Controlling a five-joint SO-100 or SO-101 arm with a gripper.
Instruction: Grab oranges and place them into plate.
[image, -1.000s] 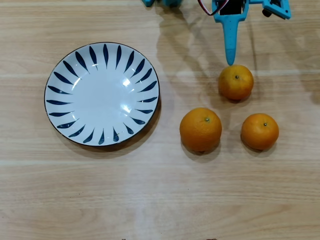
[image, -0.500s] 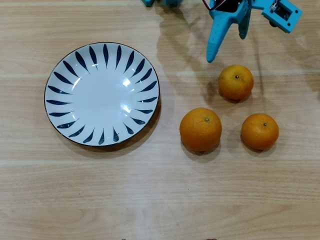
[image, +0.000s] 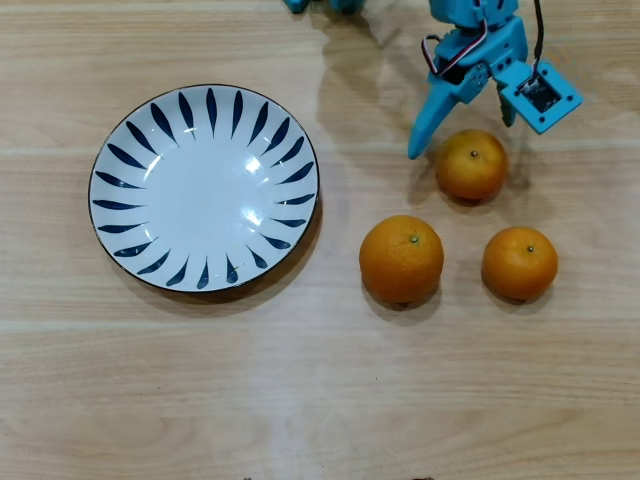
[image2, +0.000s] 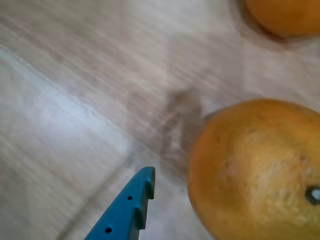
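Three oranges lie on the wooden table in the overhead view: the largest orange (image: 401, 258) in the middle, a smaller orange (image: 520, 263) to its right, and another small orange (image: 471, 165) behind them. My blue gripper (image: 460, 135) is open just behind that back orange, with one long finger (image: 427, 123) reaching down its left side and the shorter one at its upper right. In the wrist view the same orange (image2: 255, 170) fills the lower right beside a blue fingertip (image2: 132, 205), and a second orange (image2: 285, 15) shows at the top edge. The blue-leaf white plate (image: 120, 190) sits at left with nothing in it.
Bare wooden tabletop (image: 320, 390) surrounds the plate and fruit. The arm's blue base parts (image: 325, 5) show at the top edge of the overhead view.
The gripper has opened a little wider. It has also moved down towards the back orange, with its long finger swinging to that orange's left side.
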